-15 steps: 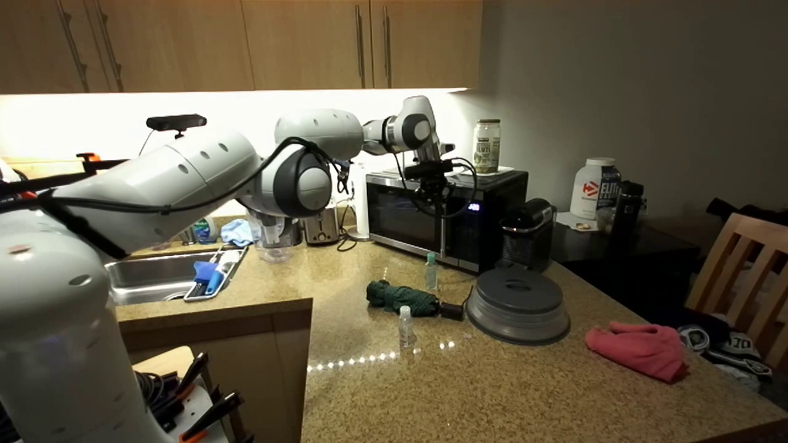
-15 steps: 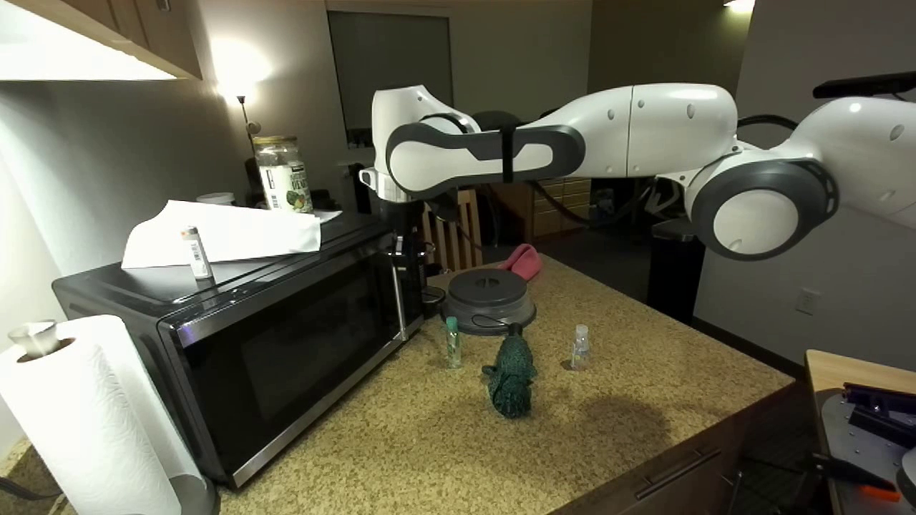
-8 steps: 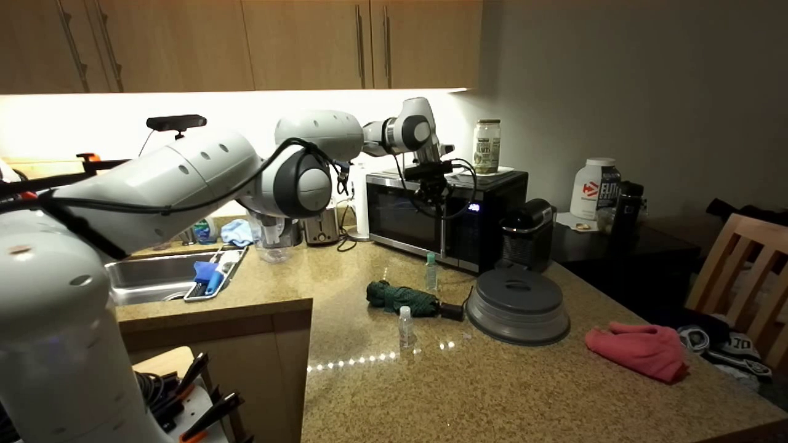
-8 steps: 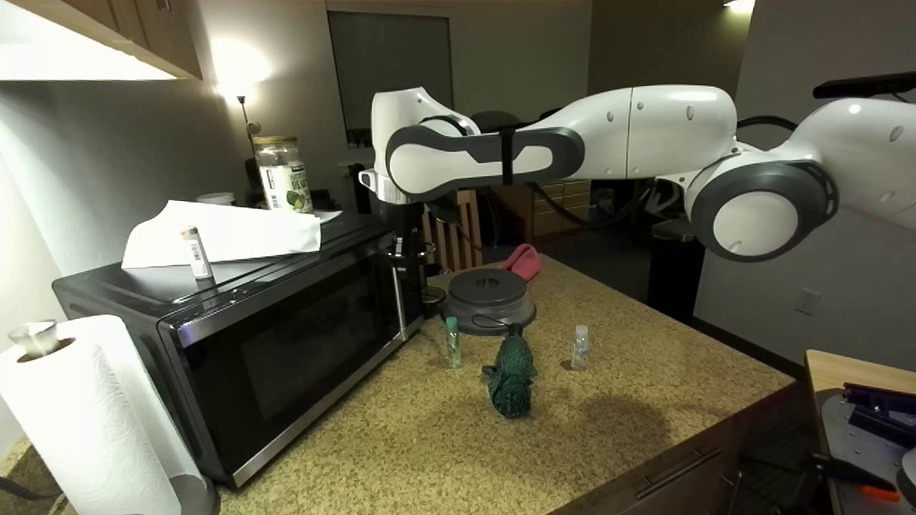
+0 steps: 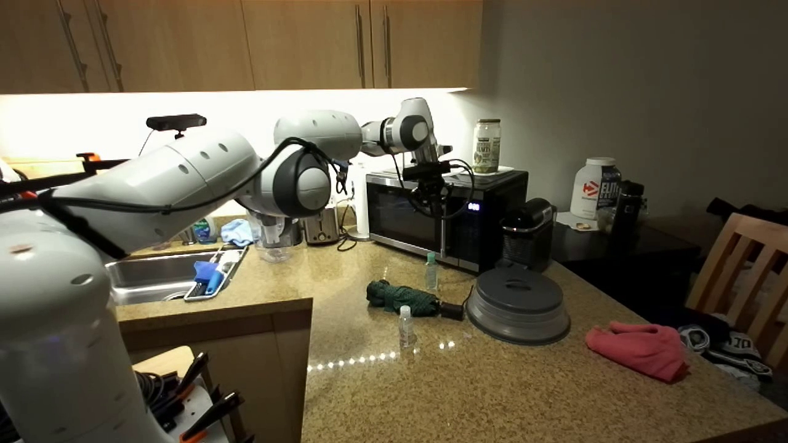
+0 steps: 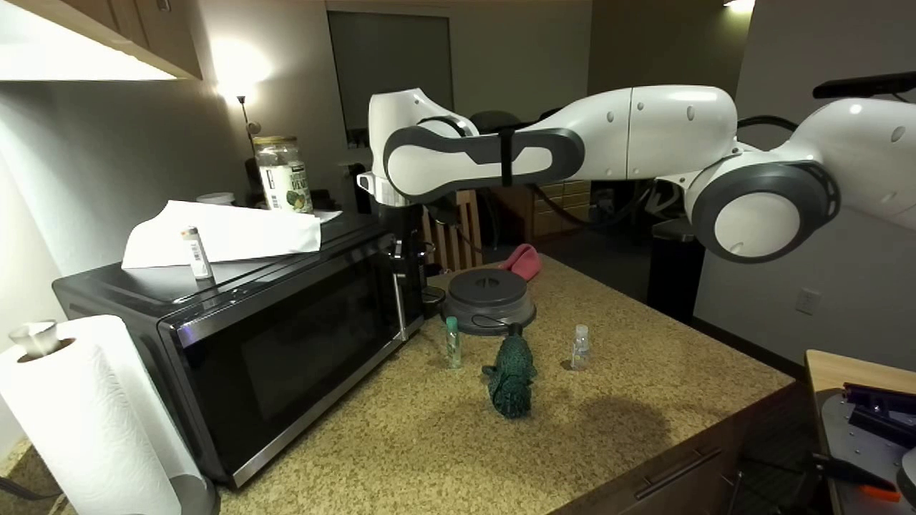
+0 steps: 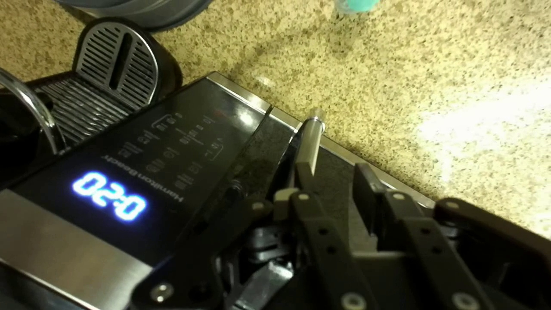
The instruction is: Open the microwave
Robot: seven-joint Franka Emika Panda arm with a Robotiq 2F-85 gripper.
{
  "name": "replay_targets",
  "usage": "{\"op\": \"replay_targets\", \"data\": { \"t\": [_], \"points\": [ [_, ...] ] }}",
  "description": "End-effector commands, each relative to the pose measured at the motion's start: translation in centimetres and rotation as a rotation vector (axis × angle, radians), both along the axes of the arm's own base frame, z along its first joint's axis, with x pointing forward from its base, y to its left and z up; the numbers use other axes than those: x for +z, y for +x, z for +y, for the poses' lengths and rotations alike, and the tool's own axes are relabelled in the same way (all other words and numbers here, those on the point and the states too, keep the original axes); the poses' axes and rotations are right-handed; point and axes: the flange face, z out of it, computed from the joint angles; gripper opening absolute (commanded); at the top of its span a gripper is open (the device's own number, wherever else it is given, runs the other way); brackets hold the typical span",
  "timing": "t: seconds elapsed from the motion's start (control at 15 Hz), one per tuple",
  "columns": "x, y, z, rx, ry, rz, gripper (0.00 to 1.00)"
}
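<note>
In an exterior view, a stainless-steel sink [image 5: 144,280] is set into the speckled beige stone worktop [image 5: 492,394] near its front edge. Next, by the back edge, stands the black rectangular microwave [image 5: 462,237] with its dark glass door [image 5: 400,218]; the black hand [image 7: 334,171] is just beside the upright silver handle [image 7: 311,140], fingers apart. Then come a round grey domed cover [image 5: 517,301] and, near the right edge, a pink cloth [image 5: 640,352].

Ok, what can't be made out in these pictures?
Inside of the microwave: behind its dark door, both exterior views.
Upper part of the handle: behind one of the fingers, wrist view; contact unclear.
Keypad labels: too blurred to read, wrist view.
Domed cover and green-capped bottle: cut off by the top edge, wrist view.
</note>
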Motion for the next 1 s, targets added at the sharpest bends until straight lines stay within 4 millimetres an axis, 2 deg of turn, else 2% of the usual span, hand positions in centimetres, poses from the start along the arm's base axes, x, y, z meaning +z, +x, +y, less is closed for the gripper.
{"op": "replay_targets", "data": {
  "t": [0.0,0.07,0.2,0.53,0.67,0.93],
  "points": [
    [-0.16,-0.04,0.04,0.0,0.0,0.005,0.37],
    [-0.28,-0.03,0.03,0.0,0.0,0.006,0.62],
    [-0.33,0.03,0.03,-0.015,-0.013,-0.004,0.66],
    [-0.35,0.06,0.12,-0.051,-0.027,-0.017,0.96],
    [-0.43,0.05,0.17,-0.084,-0.011,-0.019,1.0],
    [-0.16,0.57,0.4,-0.13,0.0,-0.089,1.0]
  ]
}}
